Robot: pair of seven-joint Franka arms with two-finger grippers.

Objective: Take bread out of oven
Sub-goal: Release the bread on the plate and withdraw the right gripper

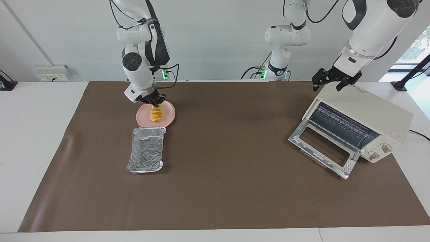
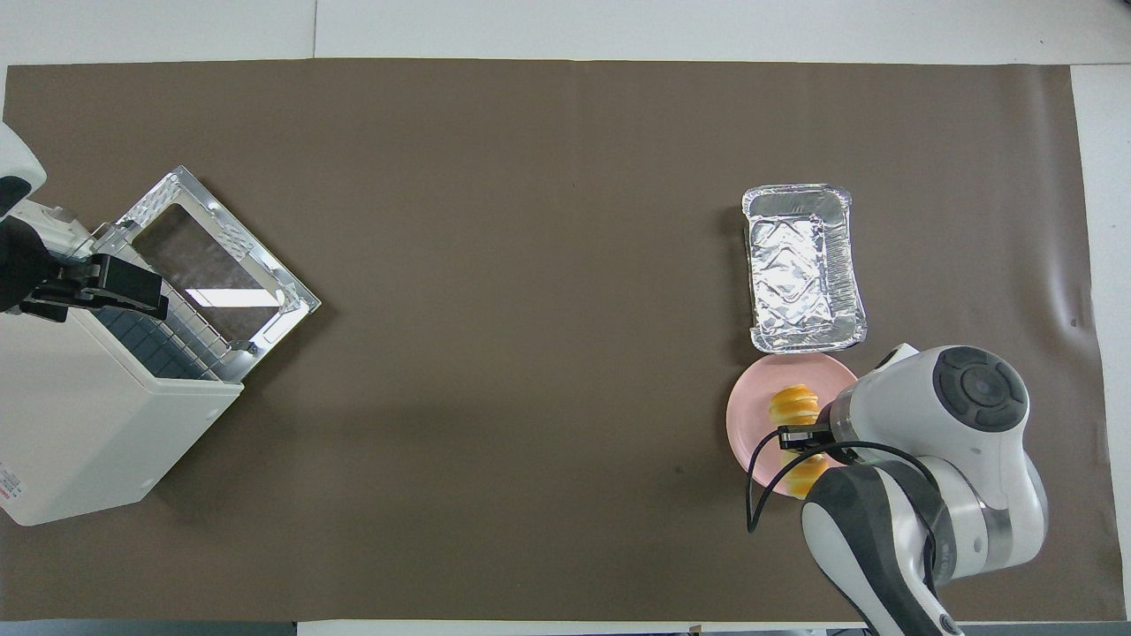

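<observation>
Holding the bread (image 1: 156, 113) over the pink plate (image 1: 169, 118), the right fingers (image 1: 155, 102) grip tight; letting go crooked could roll it off. The left fingers (image 1: 336, 81) wait wide open above the oven (image 1: 369, 116).

One camera sits high across the table (image 1: 215, 201), facing the two arms. Another looks steeply down from above the robots' end. Both take in the whole brown mat (image 2: 530, 177), seen half a turn apart.
</observation>
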